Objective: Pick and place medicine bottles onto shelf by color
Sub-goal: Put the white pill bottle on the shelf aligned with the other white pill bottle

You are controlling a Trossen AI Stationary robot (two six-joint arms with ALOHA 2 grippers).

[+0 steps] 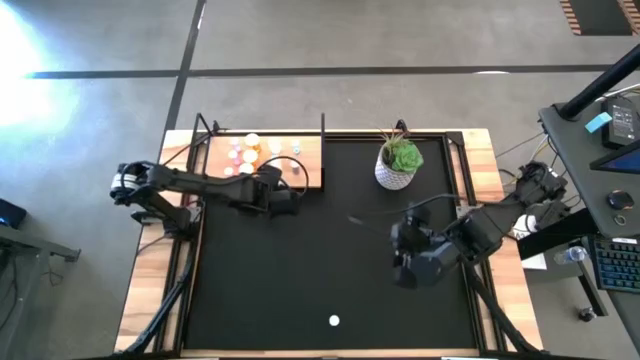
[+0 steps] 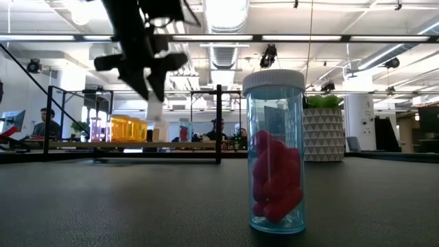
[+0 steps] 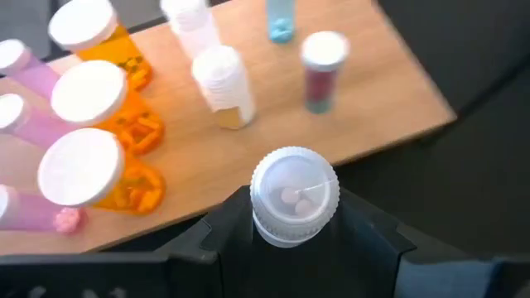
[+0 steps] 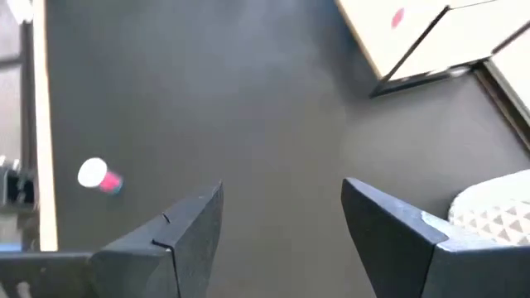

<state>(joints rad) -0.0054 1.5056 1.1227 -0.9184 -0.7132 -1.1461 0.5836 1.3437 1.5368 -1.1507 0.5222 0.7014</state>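
**At the shelf edge: left gripper clamped on a white-capped bottle**

Left gripper [image 3: 290,240] sits at the near edge of the shelf [image 3: 364,99], fingers closed around a clear bottle [image 3: 294,199]; contents look pale pink, hard to tell. Just ahead of it on the wood: orange bottles [image 3: 103,103], pink ones [image 3: 25,70], a white one [image 3: 222,83]. Right gripper [image 4: 281,219] hangs over the black surface [image 4: 207,91] with fingers apart, nothing between them. One blue bottle [image 2: 276,151] with red pills stands alone, well apart from it.
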